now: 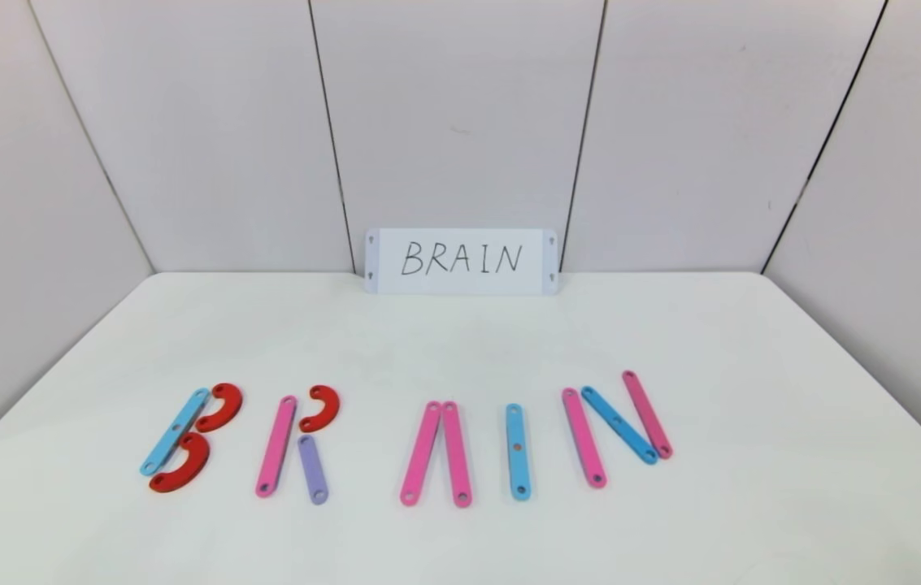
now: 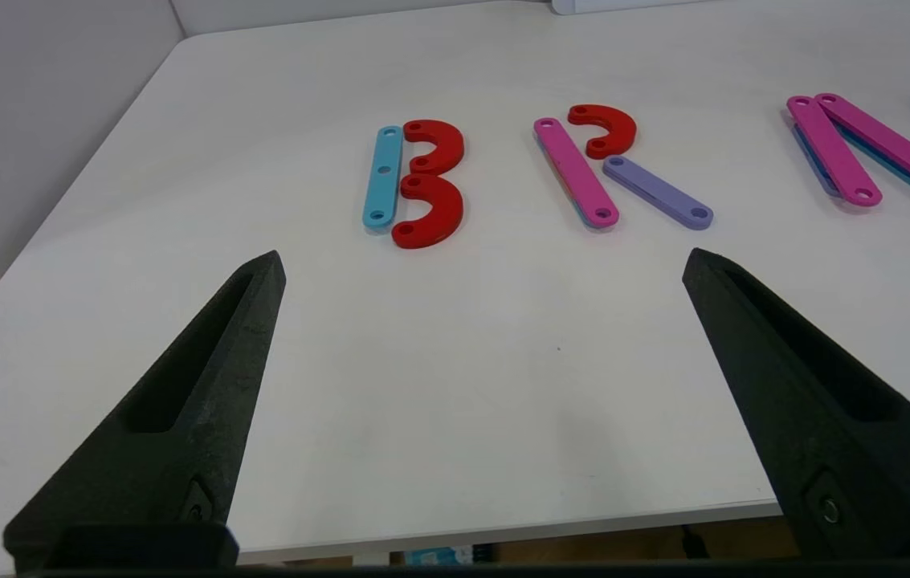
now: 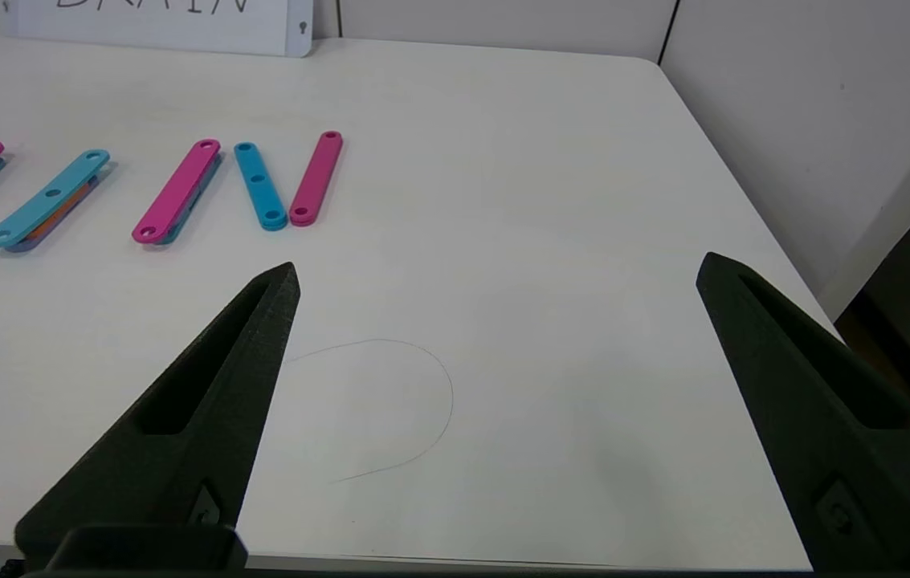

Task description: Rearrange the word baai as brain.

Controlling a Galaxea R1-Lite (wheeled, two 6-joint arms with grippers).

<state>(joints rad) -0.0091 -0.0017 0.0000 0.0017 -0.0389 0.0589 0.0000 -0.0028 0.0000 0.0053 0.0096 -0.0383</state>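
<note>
The word lies in a row on the white table (image 1: 460, 357). A blue bar (image 1: 174, 431) with two red crescents (image 1: 219, 407) forms B. A pink bar (image 1: 276, 446), a red crescent (image 1: 320, 408) and a purple bar (image 1: 313, 469) form R. Two pink bars (image 1: 436, 453) meet at the top as A without a crossbar. One blue bar (image 1: 516, 451) is I. Pink, blue and pink bars (image 1: 617, 425) form N. My left gripper (image 2: 483, 261) is open and empty over the table's front left, short of the B. My right gripper (image 3: 499, 269) is open and empty over the front right. Neither shows in the head view.
A white card (image 1: 461, 260) with handwritten BRAIN stands against the back wall. White wall panels close in the table at the back and sides. A thin curved line (image 3: 422, 377) marks the table surface near my right gripper.
</note>
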